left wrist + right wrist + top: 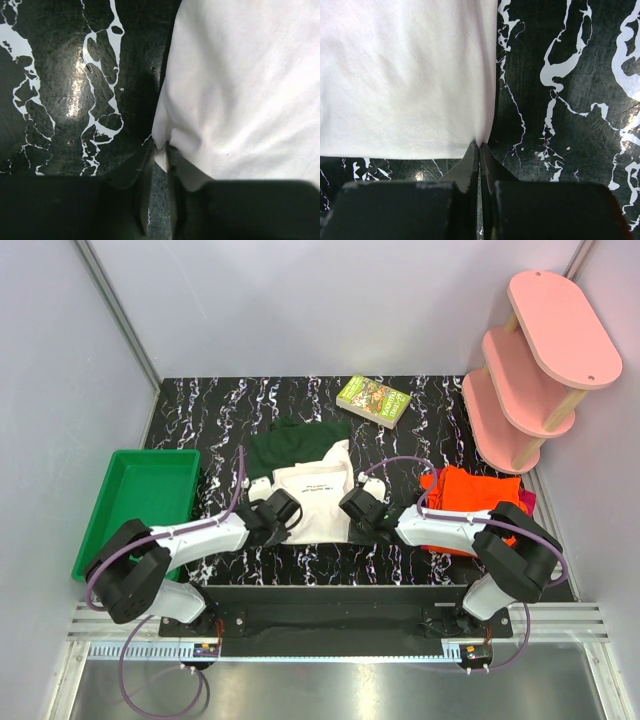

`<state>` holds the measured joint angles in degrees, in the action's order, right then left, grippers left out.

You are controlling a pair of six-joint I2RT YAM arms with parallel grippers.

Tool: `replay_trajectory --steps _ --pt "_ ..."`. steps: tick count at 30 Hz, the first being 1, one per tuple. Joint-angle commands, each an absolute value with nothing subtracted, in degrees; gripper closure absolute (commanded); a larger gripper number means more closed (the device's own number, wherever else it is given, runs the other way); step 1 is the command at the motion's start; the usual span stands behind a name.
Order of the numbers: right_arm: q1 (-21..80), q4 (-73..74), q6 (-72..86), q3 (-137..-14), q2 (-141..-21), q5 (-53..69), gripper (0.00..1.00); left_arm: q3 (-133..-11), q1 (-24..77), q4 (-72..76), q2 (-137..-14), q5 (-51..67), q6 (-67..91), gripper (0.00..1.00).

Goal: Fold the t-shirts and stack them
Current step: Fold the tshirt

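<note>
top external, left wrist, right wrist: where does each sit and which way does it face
Top external: above, behind the bases, looking down on the black marbled table; both arms show.
Left wrist: on the left arm, looking along the left gripper, pinching the cream-white cloth t-shirt at a corner.
Right wrist: likewise, right gripper pinching another corner.
Shared: shirt and table.

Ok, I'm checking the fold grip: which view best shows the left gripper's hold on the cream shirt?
Left wrist: the left gripper pinches a corner of the cream shirt between its tips. The top view only shows it at the shirt's edge; the right wrist view misses it.
</note>
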<state>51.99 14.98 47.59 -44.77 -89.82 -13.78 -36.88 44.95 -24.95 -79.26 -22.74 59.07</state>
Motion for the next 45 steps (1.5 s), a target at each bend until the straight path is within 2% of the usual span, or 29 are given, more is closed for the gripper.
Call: replay_trajectory --steps 1,3,5,10,21,26,31,38,45 --pt "52.47 21.09 46.23 -43.86 -92.02 -12.74 1.00 -36.04 44.74 -27.07 -81.91 -21.01 60.38 0.88" --pt "52.47 21.01 46.14 -43.86 -92.11 -12.92 1.00 -36.04 44.74 -27.51 -81.91 -21.01 60.56 0.96" --pt "52.47 21.01 46.06 -43.94 -92.02 -12.92 1.00 -36.04 44.74 -27.95 -81.65 -20.92 60.64 1.00" --pt "52.47 21.44 45.53 -44.03 -90.89 -13.62 1.00 -35.16 45.79 -28.73 -78.41 -21.53 60.73 1.00" --pt "54.22 23.73 48.16 -35.26 -76.48 -15.91 1.00 -30.16 59.58 -36.12 -59.88 -25.75 70.13 1.00" --pt "55.72 26.36 50.80 -34.36 -72.08 -17.48 1.00 -29.35 63.28 -41.13 -55.55 -26.72 75.32 1.00" --pt "55.64 29.43 48.17 -40.77 -68.20 -21.79 1.00 -35.14 63.46 -45.87 -53.88 -31.10 73.75 1.00" --pt "54.59 30.41 39.73 -56.22 -76.71 -26.80 1.00 -46.57 62.58 -48.95 -58.17 -37.87 67.16 1.00" --pt "45.10 29.09 32.62 -66.78 -83.93 -26.19 1.00 -52.81 52.05 -45.45 -61.08 -38.32 55.58 1.00"
